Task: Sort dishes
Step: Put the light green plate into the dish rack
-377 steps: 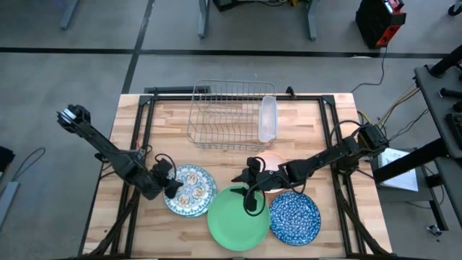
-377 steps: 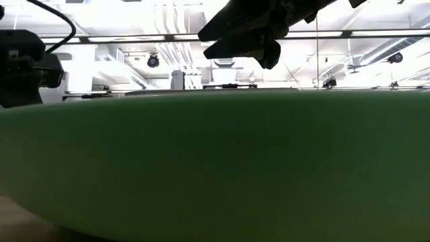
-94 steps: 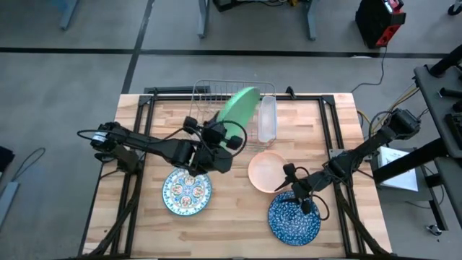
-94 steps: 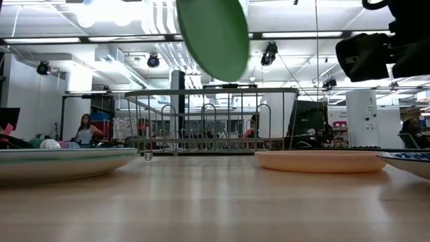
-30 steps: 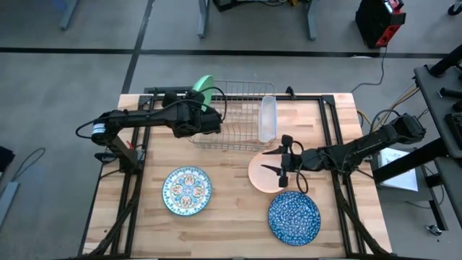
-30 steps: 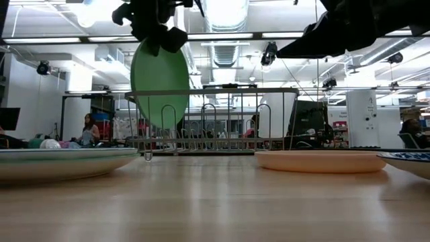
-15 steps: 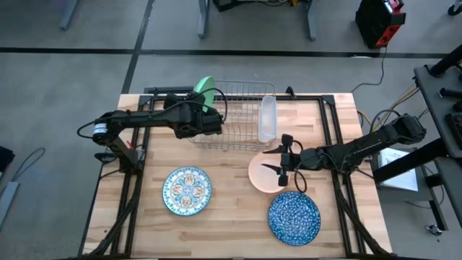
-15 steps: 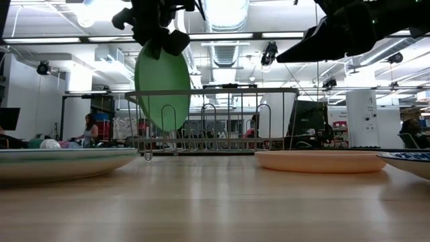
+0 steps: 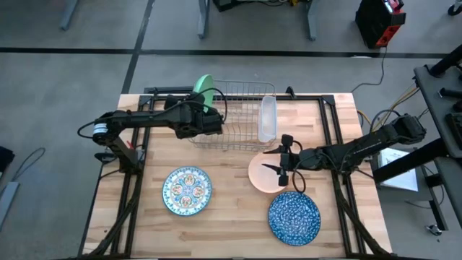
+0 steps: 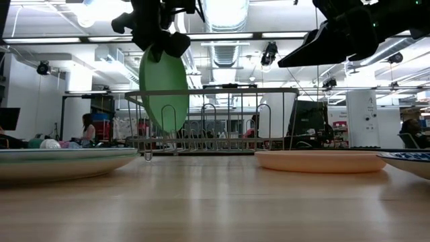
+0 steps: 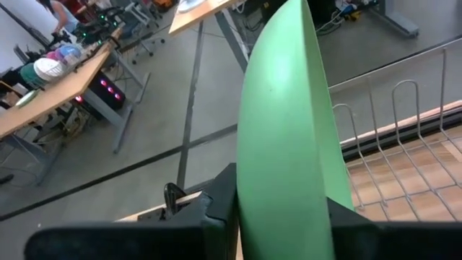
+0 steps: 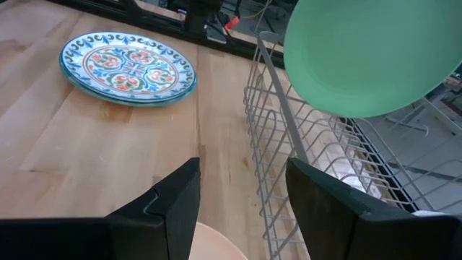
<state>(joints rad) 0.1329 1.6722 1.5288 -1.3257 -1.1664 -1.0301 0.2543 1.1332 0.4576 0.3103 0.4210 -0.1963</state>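
Blue plate (image 9: 294, 217) is lying flat at the near right of the table (image 9: 231, 231). Floral plate (image 9: 187, 191) is lying flat at the near left, well apart from it.

Pink bowl (image 9: 264, 173) is sitting just beyond the blue plate, right of centre. Right gripper (image 9: 282, 165) is hovering over the bowl's far-right part, fingers spread wide and holding nothing; in the right wrist view the two fingers (image 12: 173, 209) are standing apart with bare wood and the bowl's rim between them.

Wire rack (image 9: 232, 115) is standing at the far middle of the table. Clear tray (image 9: 267, 119) is sitting upright along the rack's right side.

Left gripper (image 9: 204, 119) is reaching in at the rack's left end, clamped on the green plate (image 9: 203, 88), which is being held on edge, upright and slightly tilted. In the low view the green plate (image 10: 164, 91) is hanging above the rack's left end with its lower edge down behind the top rail; whether it is touching the wires, cannot tell. In the left wrist view both fingers are pressing the plate's upper edge from either side.
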